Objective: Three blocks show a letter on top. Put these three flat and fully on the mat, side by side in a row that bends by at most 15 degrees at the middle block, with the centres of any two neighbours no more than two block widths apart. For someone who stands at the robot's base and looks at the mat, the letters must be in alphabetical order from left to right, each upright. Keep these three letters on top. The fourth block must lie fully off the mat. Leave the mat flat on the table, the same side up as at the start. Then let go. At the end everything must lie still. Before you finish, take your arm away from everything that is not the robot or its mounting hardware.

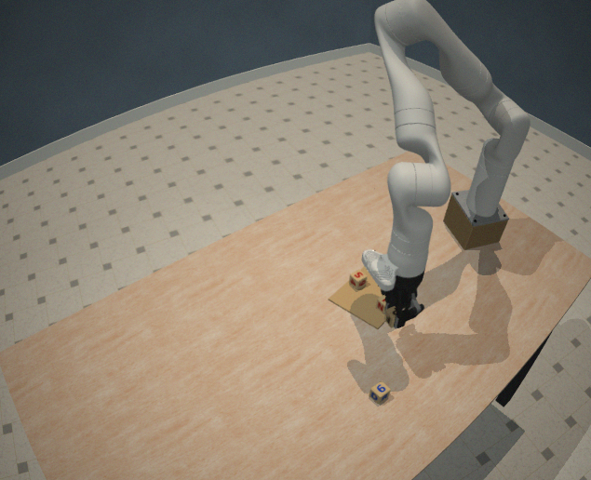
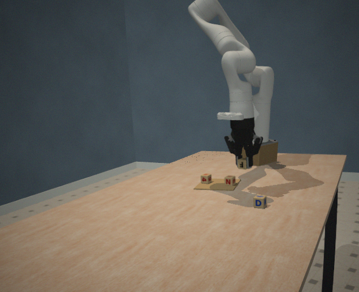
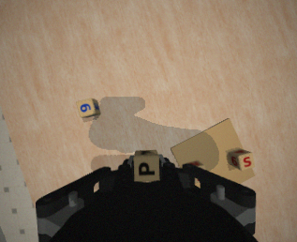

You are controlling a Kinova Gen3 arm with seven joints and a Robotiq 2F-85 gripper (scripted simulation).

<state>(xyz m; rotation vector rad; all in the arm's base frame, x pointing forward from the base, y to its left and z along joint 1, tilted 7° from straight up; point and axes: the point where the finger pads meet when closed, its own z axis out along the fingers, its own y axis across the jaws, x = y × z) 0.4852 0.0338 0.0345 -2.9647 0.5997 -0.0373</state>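
Observation:
My gripper point(image 1: 395, 320) point(image 2: 242, 162) is shut on a block with black letters point(image 2: 242, 163) point(image 3: 146, 170). Its P is on top and looks turned sideways in the wrist view; an F shows on a side. It is held raised, close to the mat's edge in the top view. The tan mat point(image 1: 344, 300) point(image 2: 201, 187) point(image 3: 228, 133) lies flat. A block with a red S on top point(image 1: 357, 279) point(image 2: 206, 179) point(image 3: 242, 159) stands on it. Another red-lettered block point(image 1: 381, 305) point(image 2: 229, 180) point(image 3: 196, 164), with N on a side, stands on the mat too; its top is mostly hidden.
A blue-marked block point(image 1: 380, 393) point(image 2: 259, 202) point(image 3: 88, 108), 6 on top and D on a side, lies off the mat on the wooden table point(image 1: 181, 361) point(image 2: 141, 235) point(image 3: 151, 56). The arm's base box point(image 1: 471, 227) point(image 2: 267, 153) stands at the table's far end.

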